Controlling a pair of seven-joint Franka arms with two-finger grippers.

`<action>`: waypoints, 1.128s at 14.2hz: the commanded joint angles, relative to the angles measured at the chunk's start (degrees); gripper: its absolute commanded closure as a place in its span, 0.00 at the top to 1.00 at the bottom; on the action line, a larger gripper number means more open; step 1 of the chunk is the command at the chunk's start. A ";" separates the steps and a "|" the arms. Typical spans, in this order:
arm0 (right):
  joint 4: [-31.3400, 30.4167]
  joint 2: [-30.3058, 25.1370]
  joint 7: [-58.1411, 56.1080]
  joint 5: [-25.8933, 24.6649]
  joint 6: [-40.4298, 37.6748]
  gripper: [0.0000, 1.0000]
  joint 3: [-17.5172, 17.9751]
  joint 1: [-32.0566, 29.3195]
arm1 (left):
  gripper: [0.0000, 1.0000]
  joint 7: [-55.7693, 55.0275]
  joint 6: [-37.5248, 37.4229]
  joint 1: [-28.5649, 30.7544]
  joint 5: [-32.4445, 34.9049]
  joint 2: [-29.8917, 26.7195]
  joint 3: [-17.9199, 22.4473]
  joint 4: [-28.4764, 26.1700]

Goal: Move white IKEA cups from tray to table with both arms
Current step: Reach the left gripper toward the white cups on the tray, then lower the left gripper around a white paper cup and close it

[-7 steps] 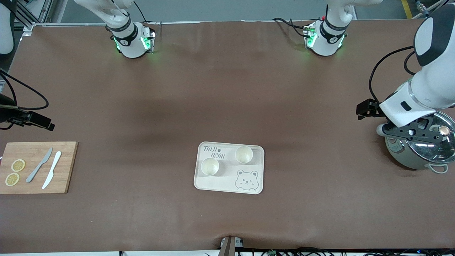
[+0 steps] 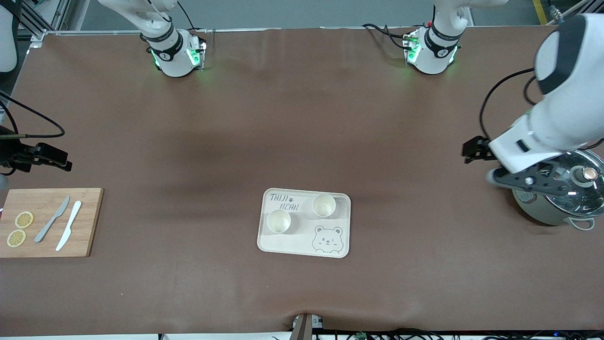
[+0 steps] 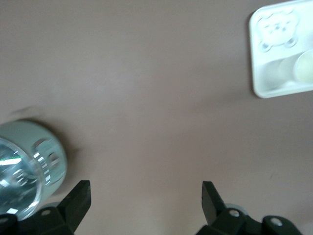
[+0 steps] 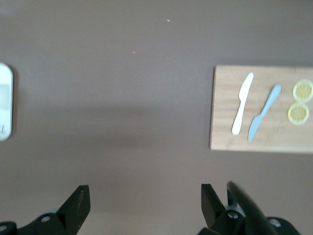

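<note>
Two white IKEA cups stand upright on the cream bear tray: one cup is nearer the front camera, the other cup is toward the left arm's end. Neither gripper touches them. My left gripper is open and empty in the air, over the edge of a steel pot. The left wrist view shows its wide-open jaws, with the tray and a cup far off. My right gripper is open and empty over bare table beside the cutting board. The front view cuts it off at the edge.
A steel pot with a glass lid stands at the left arm's end and shows in the left wrist view. A wooden cutting board with two knives and two lemon slices lies at the right arm's end, also in the right wrist view.
My left arm has shifted a little from over the pot toward the middle of the table. The right arm's wrist has barely moved. The cups and tray have stayed put.
</note>
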 commanded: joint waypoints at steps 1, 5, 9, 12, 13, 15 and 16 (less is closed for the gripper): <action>-0.40 0.22 -4.19 0.94 0.78 1.00 0.58 -1.89 | 1.00 -10.80 3.76 -6.15 0.02 5.35 -0.46 1.41; -0.40 1.28 -4.01 1.03 0.43 1.00 0.67 -1.54 | 1.00 -24.16 12.81 -14.33 0.20 11.15 -0.10 2.02; -0.31 1.28 1.48 1.03 -0.19 1.00 0.93 -0.66 | 1.00 -27.71 17.38 -17.34 -0.06 18.18 -0.46 4.14; -0.13 1.10 14.05 1.03 -0.28 1.00 1.02 1.79 | 1.00 -30.17 19.85 -19.01 -0.15 21.26 -0.46 3.52; -0.04 1.10 16.00 0.94 -0.19 1.00 1.02 2.32 | 1.00 -30.26 21.86 -19.01 -0.24 21.88 -0.46 3.43; -0.31 1.28 16.20 -0.28 -0.19 1.00 0.85 2.33 | 1.00 -31.66 23.64 -19.62 -0.15 23.11 -0.46 3.26; -0.48 1.36 16.03 -0.81 -0.19 1.00 0.85 2.24 | 1.00 -32.19 24.25 -19.80 0.02 23.64 -0.46 3.26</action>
